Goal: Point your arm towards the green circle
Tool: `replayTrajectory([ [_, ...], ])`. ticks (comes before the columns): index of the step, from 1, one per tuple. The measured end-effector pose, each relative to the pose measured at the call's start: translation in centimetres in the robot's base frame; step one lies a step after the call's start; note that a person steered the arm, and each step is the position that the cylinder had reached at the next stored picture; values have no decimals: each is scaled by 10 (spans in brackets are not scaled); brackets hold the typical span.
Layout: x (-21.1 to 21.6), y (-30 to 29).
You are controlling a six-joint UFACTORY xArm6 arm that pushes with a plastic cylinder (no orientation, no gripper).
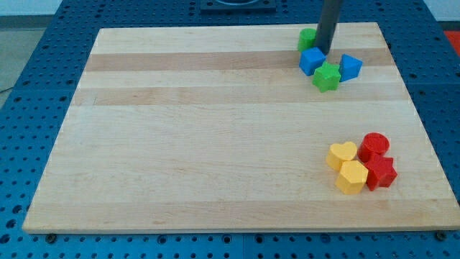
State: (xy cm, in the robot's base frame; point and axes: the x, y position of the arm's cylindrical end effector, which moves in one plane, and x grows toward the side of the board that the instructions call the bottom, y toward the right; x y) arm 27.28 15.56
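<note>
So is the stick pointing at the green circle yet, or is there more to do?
Nearly done. My tip has reached the top-right cluster and sits right beside the green circle, which the rod half hides, just above the blue cube. Whether it touches, I cannot tell. Left: perhaps a small nudge closer.

Far-right group: green circle [307, 38] farthest, tip [323, 51] just right of it; blue cube [312, 60] nearer, touching green star [327, 76]; blue triangle block [350, 67] right of the star.
Near-right group: red cylinder [374, 146] farthest; yellow heart [342, 155] left; red star [380, 173] right; yellow hexagon [352, 177] nearest.
Board [201, 137]: carries both groups.
</note>
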Motion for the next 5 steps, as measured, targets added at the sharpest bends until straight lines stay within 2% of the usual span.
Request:
replayTrajectory([
  [3, -17, -12],
  [5, -6, -132],
])
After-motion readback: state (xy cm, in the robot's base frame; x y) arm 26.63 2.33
